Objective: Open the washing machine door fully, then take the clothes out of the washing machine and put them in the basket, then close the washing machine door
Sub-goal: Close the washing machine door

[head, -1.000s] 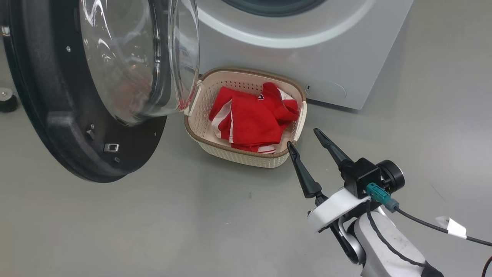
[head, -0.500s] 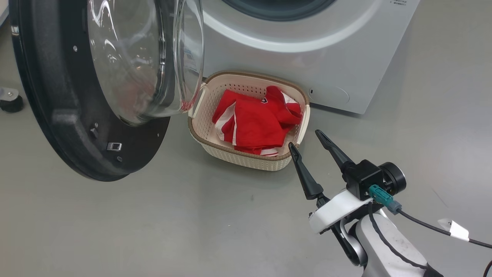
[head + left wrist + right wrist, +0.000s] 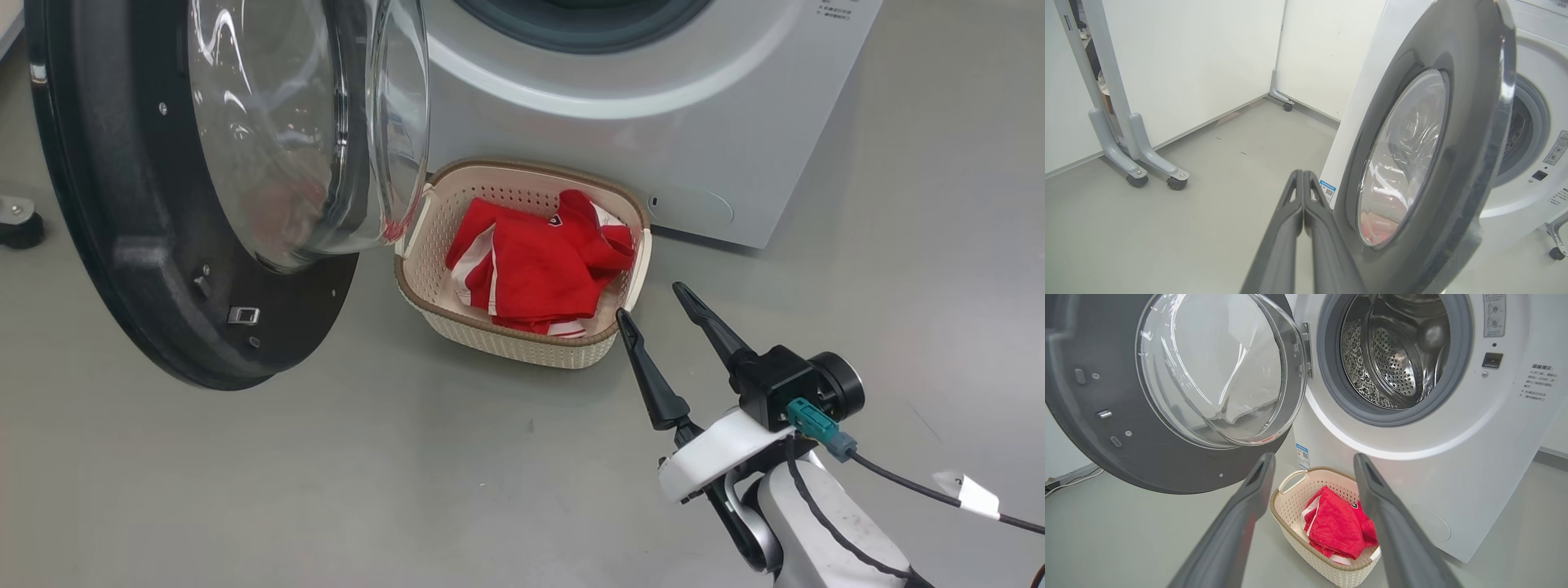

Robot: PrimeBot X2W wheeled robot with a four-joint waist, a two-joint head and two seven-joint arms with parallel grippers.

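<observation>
In the head view, a smooth grey floor [image 3: 326, 490] is seen. On it the washing machine [image 3: 702, 147] stands, with the washing machine door [image 3: 122, 245] wide open at the left. The clothes [image 3: 539, 269] are laid in the basket [image 3: 522, 347], set just before the machine. The right gripper [image 3: 650, 300] is held spread apart near the basket, gripping nothing.

In the left wrist view, the left gripper [image 3: 1303, 175] is pressed closed on nothing, just beside the door's outer face. White partition panels [image 3: 1188, 61] on castors are seen behind. A blue sticker [image 3: 1327, 191] is fixed on the machine's side, its print too small to be read.

In the right wrist view, the steel drum [image 3: 1392, 355] is shown. The printed notes [image 3: 1537, 381] beside it cannot be read.
</observation>
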